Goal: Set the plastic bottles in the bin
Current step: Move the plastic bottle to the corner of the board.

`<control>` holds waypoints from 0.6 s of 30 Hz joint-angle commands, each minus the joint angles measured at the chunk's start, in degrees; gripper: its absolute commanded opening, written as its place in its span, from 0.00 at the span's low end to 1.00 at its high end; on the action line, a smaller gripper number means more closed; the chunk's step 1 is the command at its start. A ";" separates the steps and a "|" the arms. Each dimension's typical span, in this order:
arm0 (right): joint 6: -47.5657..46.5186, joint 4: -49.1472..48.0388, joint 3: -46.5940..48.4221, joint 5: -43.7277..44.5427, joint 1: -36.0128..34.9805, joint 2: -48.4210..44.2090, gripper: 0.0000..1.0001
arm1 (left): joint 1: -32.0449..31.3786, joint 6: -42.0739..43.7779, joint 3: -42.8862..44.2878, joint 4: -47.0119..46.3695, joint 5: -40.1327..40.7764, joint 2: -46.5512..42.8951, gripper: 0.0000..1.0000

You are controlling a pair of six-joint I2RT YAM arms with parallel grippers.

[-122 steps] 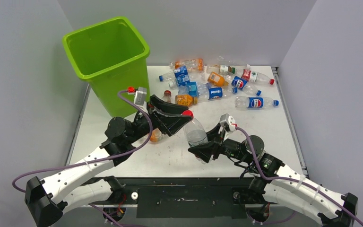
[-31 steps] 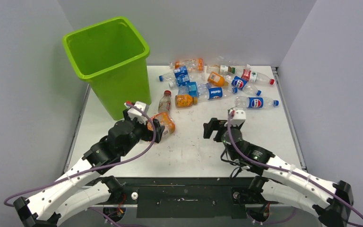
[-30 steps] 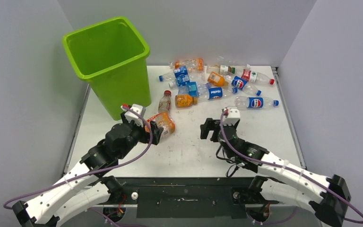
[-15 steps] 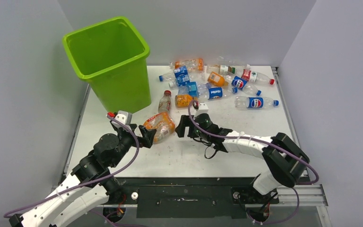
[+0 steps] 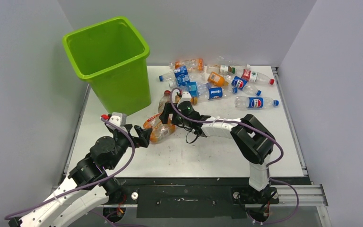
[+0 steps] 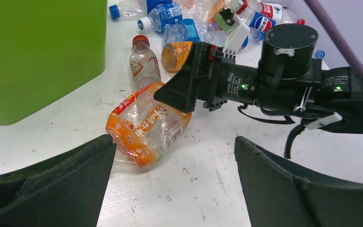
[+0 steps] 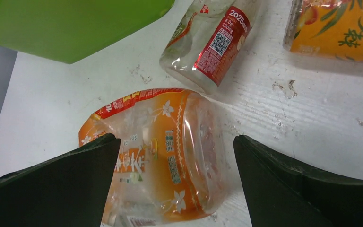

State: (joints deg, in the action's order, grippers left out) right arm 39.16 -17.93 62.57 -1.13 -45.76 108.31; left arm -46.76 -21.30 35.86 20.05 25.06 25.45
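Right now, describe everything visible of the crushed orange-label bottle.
The crushed bottle is clear crumpled plastic with an orange label, white flowers and a red edge band. It lies flattened on the white table near the bin. The open right gripper straddles it; the open left gripper faces it. Contact is unclear; no cap shows.

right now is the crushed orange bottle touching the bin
Apart. The left wrist view shows bare table between the orange bottle and the bin.

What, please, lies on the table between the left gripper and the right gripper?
The crushed orange-labelled bottle lies there on its side, seen in the left wrist view.
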 commanded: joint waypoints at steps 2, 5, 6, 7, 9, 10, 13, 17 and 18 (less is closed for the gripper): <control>-0.17 1.00 4.11 0.47 0.25 2.49 0.98 | -0.30 -0.84 0.08 0.01 0.46 0.69 0.96; 0.74 1.54 1.40 3.06 0.22 1.34 0.92 | -0.40 -1.00 0.15 0.04 0.42 1.07 0.96; 1.18 1.51 0.12 3.82 0.19 0.60 0.88 | -0.35 -1.02 0.20 0.07 0.28 1.21 0.96; 1.76 1.25 -1.23 4.44 0.15 -0.14 0.83 | -0.27 -1.02 0.26 -0.04 0.16 1.34 0.96; 3.02 -0.09 -4.83 4.89 0.02 -2.10 0.74 | -0.32 -1.17 0.18 -0.18 -0.07 1.45 0.96; 3.74 -0.88 -6.70 5.13 0.01 -3.19 0.70 | -0.34 -1.24 0.18 -0.25 -0.28 1.54 0.96; 6.32 -2.88 -12.68 6.31 -0.57 -6.92 0.62 | -0.27 -1.60 0.00 -0.46 -0.89 1.98 0.96; 12.73 -5.45 -22.61 12.03 -2.44 -14.62 0.55 | -0.44 -3.12 -0.66 -0.98 -1.93 2.61 0.96; 14.83 -6.01 -25.33 14.00 -3.43 -17.11 0.54 | -0.46 -3.71 -0.95 -1.57 -2.47 2.99 0.96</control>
State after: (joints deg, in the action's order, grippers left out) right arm 46.92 -21.67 45.56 4.82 -46.61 99.09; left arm -46.85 -22.81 35.73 20.75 24.53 27.57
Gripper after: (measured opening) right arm 0.557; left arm 0.962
